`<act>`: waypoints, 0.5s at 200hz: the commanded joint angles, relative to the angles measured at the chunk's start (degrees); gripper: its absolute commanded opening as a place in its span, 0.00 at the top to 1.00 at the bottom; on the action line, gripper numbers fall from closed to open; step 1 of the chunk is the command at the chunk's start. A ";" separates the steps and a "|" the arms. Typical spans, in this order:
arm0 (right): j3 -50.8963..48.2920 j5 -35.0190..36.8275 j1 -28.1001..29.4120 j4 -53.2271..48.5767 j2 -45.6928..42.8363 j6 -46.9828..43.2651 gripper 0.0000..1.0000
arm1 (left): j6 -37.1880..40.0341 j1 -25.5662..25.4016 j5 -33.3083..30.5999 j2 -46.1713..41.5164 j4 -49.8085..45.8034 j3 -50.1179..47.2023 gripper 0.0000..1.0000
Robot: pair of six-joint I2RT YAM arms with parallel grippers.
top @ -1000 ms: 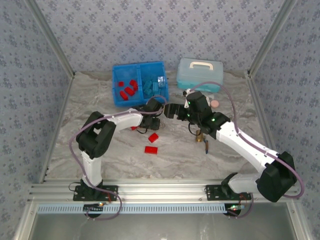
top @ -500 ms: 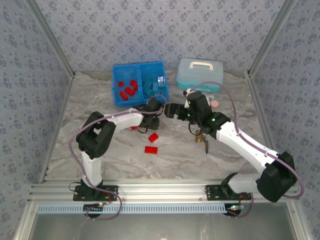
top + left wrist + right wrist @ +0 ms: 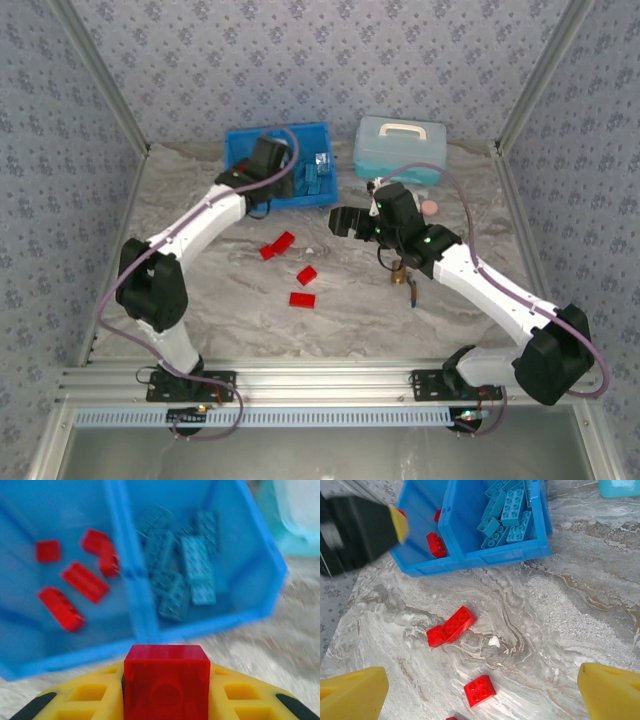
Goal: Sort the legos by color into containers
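While the left gripper (image 3: 167,703) grasps a red lego (image 3: 166,672), the right gripper (image 3: 482,695) stands released.

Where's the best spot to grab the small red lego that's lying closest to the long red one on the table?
Pinch the small red lego across two opposite side walls, coming straight down from above. It lies flat, studs up, with bare table on every side, but skewed, so rotate the wrist to square with its walls.

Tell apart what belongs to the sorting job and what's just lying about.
Job: held red brick, loose red bricks, tray, sorted red bricks, sorted blue bricks.
Lying about: lidded case, brass fitting.
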 commanded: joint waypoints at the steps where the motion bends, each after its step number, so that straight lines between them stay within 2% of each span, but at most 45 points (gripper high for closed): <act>1: -0.64 0.36 -0.02 -0.84 -1.16 0.74 0.00 | 3.17 3.51 -0.23 4.54 -1.24 7.12 0.65; 56: -0.51 0.20 -0.53 -0.91 -0.77 0.48 0.00 | 3.98 10.65 0.90 21.80 -6.66 28.18 0.64; 100: -0.39 0.36 -1.07 -1.70 -0.99 0.28 0.00 | 7.04 12.59 -4.63 36.04 -11.95 46.22 0.64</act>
